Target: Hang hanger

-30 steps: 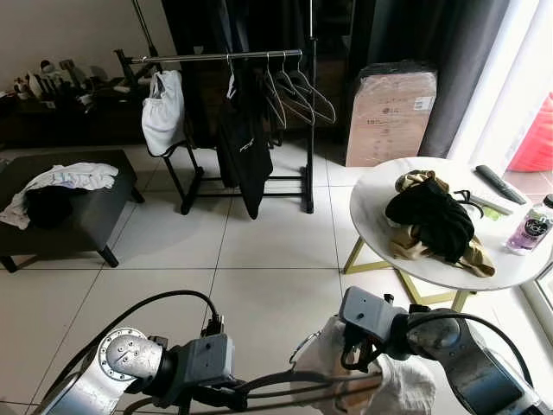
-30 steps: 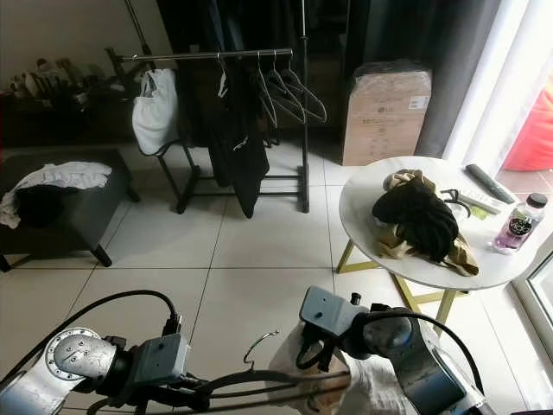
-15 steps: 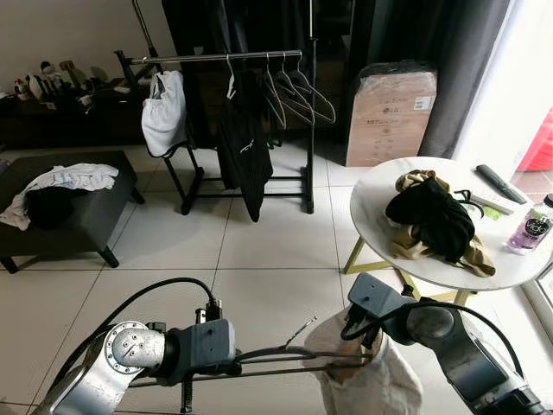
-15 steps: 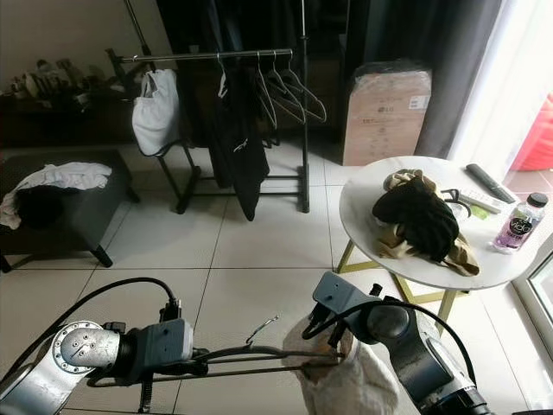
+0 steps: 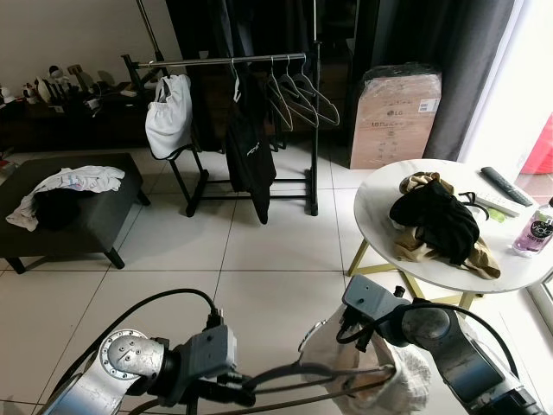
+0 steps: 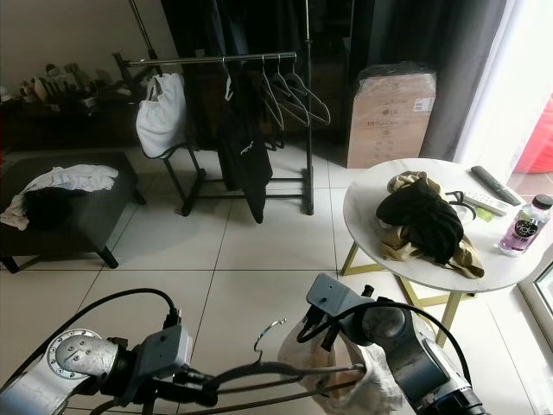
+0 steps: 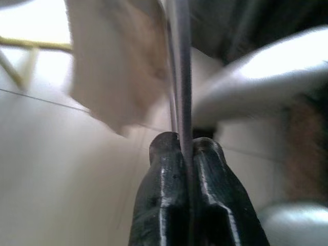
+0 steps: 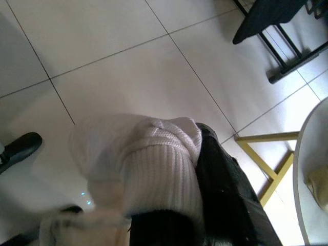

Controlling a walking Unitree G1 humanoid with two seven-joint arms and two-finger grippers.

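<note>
Low over the tiled floor, the left hand pinches the hanger wire while the right hand grips its white garment.

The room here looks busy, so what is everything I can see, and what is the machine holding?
Clothes rack: one, dark metal, far side of the room.
White bag: one, at the rack's left end.
Black garment: one, hanging mid-rack.
Empty hangers: several, at the rack's right end.
Low table: one, dark, on the left, clothes lying on it.
Round table: one, white, on the right, with a pile of clothes, a remote and a bottle.
Cardboard box: one, wrapped, by the curtain.
Hanger: one, with a white sweater, low in front.
Left gripper: shut on the hanger.
Right gripper: holding the white sweater.
</note>
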